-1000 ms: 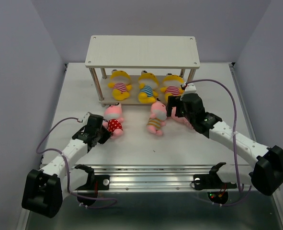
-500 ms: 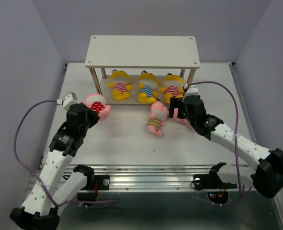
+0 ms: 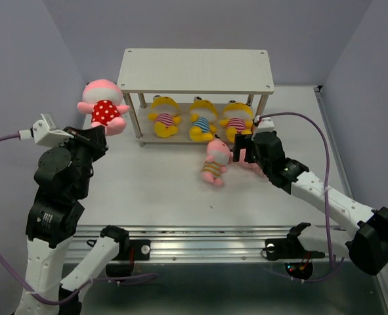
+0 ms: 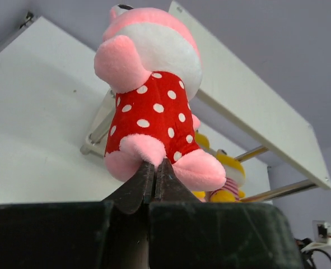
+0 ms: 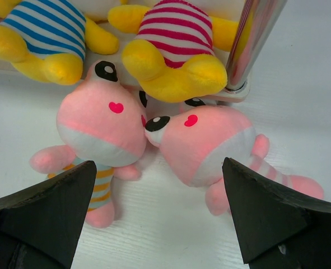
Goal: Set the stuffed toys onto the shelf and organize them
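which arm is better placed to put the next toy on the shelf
Left. The left gripper is shut on the polka-dot pink toy, raised beside the left end of the shelf's top board. The right gripper is open, low over a pink toy lying on the table.

The polka-dot doll (image 4: 154,106) in my black left gripper (image 4: 154,171) was pink, its outfit red with white dots. The yellow dolls (image 3: 201,121) on the pale shelf (image 3: 194,69) wore pink, blue and red stripes. The bench (image 3: 167,197) was white.
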Controlling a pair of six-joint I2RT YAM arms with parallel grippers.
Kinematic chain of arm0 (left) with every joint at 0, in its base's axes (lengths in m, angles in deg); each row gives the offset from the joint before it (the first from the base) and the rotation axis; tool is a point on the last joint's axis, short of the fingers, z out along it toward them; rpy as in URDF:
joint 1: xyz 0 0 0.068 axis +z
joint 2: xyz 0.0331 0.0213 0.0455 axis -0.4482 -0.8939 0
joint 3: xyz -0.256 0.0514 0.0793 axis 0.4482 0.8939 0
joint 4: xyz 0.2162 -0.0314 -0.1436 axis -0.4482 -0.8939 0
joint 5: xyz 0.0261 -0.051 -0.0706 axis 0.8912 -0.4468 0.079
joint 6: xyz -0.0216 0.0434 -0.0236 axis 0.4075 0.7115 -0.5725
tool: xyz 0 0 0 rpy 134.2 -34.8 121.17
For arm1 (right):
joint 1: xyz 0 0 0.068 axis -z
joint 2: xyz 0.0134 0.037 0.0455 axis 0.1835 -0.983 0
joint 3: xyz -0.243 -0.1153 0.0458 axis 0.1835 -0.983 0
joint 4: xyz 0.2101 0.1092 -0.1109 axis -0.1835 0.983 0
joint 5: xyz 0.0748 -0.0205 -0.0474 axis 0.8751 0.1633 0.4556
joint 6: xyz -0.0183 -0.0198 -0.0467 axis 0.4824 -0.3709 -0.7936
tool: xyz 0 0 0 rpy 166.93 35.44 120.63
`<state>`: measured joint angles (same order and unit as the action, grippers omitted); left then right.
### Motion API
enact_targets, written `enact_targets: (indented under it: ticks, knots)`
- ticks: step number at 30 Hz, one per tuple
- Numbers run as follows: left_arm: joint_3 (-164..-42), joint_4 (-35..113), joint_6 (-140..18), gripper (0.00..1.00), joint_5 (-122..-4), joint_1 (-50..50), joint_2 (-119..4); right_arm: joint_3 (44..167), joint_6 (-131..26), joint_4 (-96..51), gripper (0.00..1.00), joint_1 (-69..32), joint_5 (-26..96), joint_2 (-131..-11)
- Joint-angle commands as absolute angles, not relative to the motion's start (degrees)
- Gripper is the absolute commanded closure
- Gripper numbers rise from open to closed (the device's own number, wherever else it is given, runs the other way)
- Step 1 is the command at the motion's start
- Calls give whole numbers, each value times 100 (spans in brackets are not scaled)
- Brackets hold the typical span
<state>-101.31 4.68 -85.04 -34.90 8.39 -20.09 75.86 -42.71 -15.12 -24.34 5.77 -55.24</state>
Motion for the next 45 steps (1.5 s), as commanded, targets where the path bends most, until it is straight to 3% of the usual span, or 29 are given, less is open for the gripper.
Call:
enact_targets:
  ticks: [1, 13, 20, 45]
  knots:
    - [-10736, 1623, -8068, 100, -3412, 861, -2111, 7537, -4349, -1673, 0, -2458, 470, -5373]
    - [-12097, 2725, -7558, 100, -4712, 870, -4255, 7476, -4367, -1700, 0, -2458, 541, -5171]
    - [-13100, 2190, -7161, 100, -5039, 861, -5450, 7432, -4332, -1700, 0, -2458, 558, -5092]
    - [-12837, 2155, -7566, 100, -5003, 1283, -5996, 7476, -4305, -1542, 0, -2458, 286, -5092]
